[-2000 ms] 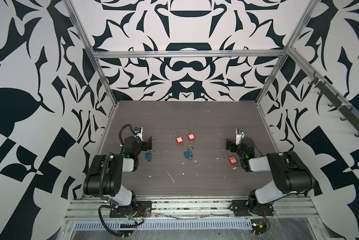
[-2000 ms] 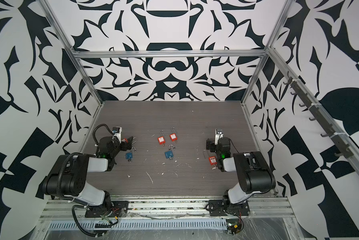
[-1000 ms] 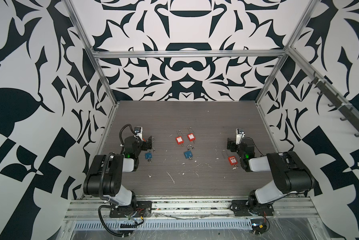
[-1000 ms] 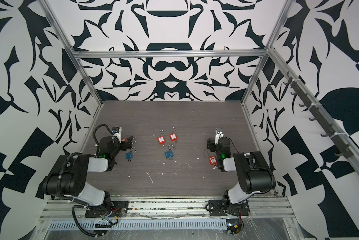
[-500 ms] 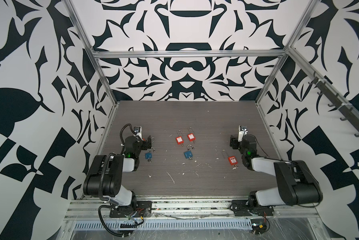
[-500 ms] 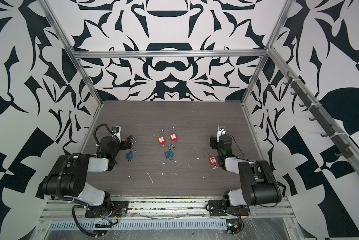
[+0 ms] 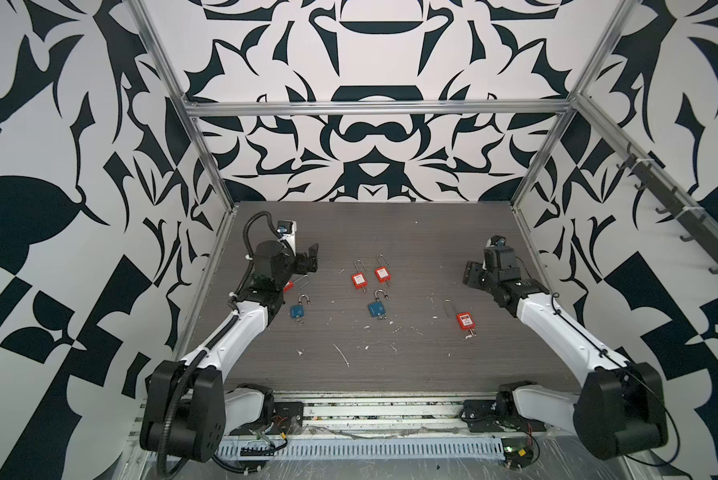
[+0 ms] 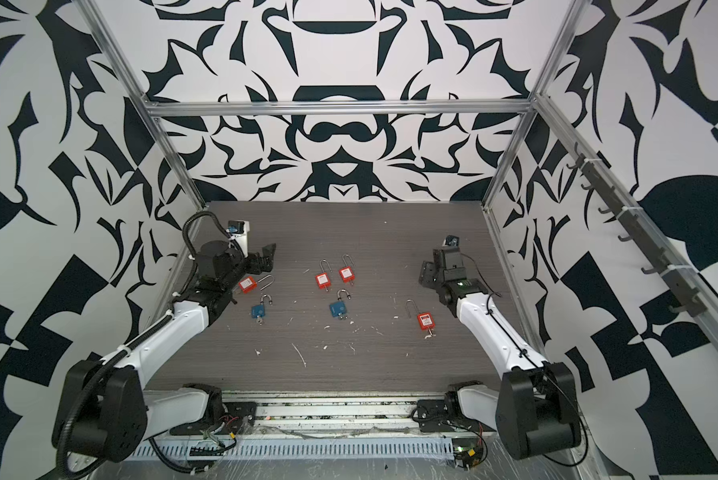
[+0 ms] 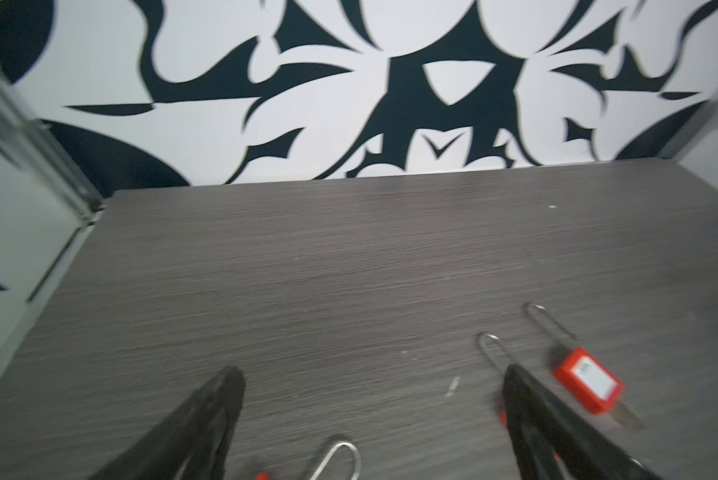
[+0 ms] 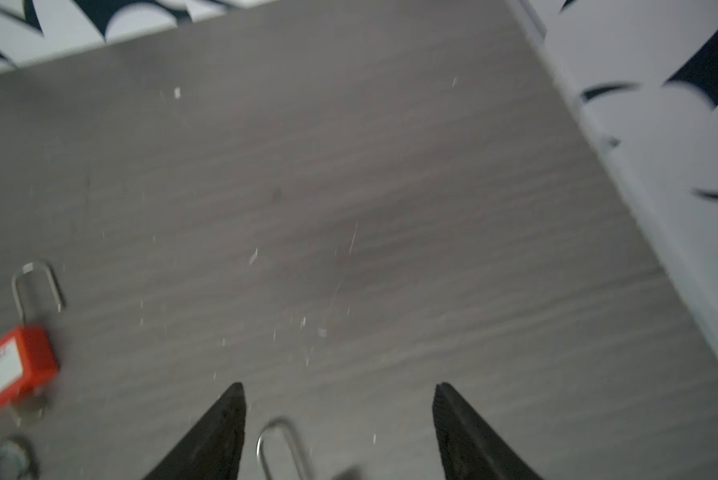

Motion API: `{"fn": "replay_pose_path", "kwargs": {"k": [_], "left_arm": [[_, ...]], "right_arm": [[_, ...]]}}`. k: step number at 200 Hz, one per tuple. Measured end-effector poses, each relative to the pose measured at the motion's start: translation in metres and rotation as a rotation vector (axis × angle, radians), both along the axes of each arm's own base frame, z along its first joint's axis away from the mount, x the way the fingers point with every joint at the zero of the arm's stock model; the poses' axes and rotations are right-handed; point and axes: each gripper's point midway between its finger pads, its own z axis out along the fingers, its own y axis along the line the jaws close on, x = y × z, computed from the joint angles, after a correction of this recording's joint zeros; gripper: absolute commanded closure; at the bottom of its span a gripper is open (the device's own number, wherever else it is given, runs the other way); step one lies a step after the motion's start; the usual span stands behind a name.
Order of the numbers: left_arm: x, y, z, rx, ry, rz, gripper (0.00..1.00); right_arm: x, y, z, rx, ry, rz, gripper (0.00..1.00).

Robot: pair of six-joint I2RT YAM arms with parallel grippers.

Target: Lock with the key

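Observation:
Several padlocks lie flat on the dark table, each with a key in its base. A red padlock with a long shackle and its key lies near my right gripper, which hovers behind it, open and empty. In the right wrist view that shackle shows between the fingertips. My left gripper is open and empty, just behind another red padlock, whose shackle shows between its fingers. Blue padlocks lie nearer the front.
Two more red padlocks lie side by side mid-table. White crumbs litter the front half. Patterned walls with metal frame posts close in the table on three sides.
Both arms have stretched out and their grippers have moved toward the back. The right gripper has risen behind the long-shackled red padlock, and its jaws have narrowed a little.

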Motion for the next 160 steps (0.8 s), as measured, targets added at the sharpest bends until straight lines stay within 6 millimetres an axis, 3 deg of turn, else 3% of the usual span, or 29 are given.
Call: {"fn": "replay_pose_path", "kwargs": {"k": [43,74,108,160], "left_arm": [[-0.038,-0.075,-0.017,0.008,0.125,-0.187,0.01],[-0.053,-0.109,-0.037,0.037,0.198,-0.258,0.01],[-0.056,-0.128,-0.051,0.065,0.244,-0.283,0.01],[-0.061,-0.137,-0.052,0.069,0.255,-0.295,0.01]], "right_arm": [[-0.048,0.036,-0.028,0.046,0.149,0.078,0.3],[-0.066,0.035,-0.054,0.043,0.257,0.063,0.3],[-0.075,0.032,-0.071,0.029,0.334,0.045,0.3],[-0.085,0.03,-0.089,0.018,0.401,0.041,0.3]]}}
